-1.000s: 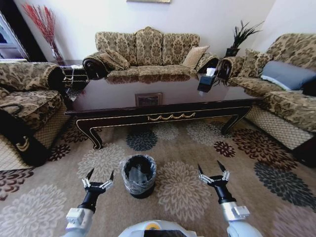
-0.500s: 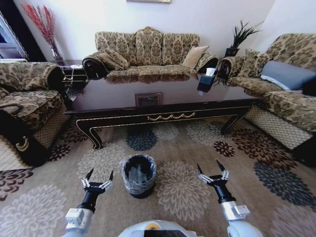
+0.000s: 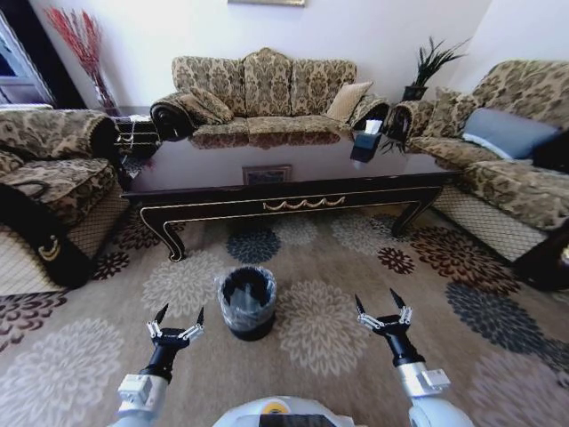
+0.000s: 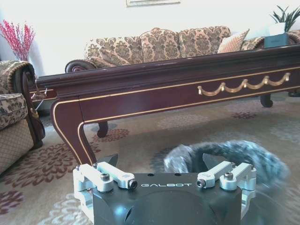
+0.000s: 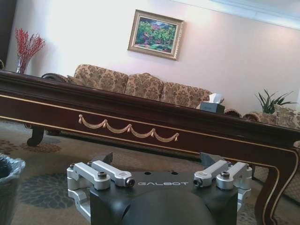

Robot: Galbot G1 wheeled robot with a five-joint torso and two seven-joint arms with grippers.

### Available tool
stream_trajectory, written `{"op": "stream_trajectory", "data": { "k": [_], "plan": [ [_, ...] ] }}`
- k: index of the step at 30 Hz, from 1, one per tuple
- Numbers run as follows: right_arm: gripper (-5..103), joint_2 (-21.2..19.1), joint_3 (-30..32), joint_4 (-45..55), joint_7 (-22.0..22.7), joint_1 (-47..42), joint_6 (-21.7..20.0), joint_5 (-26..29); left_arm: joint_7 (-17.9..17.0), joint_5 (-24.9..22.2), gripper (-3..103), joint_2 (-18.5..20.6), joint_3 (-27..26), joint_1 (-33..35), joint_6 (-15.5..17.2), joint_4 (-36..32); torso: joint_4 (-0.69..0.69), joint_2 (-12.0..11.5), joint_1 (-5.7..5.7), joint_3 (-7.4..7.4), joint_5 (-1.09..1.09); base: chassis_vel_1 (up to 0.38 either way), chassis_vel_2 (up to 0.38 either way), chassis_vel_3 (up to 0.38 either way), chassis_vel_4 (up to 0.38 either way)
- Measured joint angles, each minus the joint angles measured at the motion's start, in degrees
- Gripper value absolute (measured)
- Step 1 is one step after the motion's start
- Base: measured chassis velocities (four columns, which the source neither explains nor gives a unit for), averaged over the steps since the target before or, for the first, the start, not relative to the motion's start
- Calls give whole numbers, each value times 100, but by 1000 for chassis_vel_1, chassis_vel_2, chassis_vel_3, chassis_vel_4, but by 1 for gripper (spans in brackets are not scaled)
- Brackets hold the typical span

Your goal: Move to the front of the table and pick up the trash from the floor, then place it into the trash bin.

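Patterned floor [image 3: 356,267] separates trash bin [image 3: 247,302] from table [image 3: 284,182].

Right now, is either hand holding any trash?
No. In the head view the left hand and right hand hang open and empty above the floor, either side of the trash bin.

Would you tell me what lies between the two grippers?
In the head view, the trash bin stands on the floor between the left gripper and right gripper.
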Motion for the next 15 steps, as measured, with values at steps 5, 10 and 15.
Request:
{"op": "stream_trajectory", "data": {
  "k": [5,10,15],
  "plan": [
    [100,-1,0,2,2,0,-2,2,-3,-2,100,2,2,-2,3,1,0,0,0,0,-1,288,-299,-278,309],
    [100,-1,0,2,5,0,-2,2,-5,-5,100,4,5,-4,6,1,0,0,0,0,-5,328,-348,-326,339],
    [100,-1,-1,3,7,-2,-2,2,-7,-7,100,4,5,-4,8,2,0,0,0,-1,-3,357,-373,-358,369]
  ]
}}
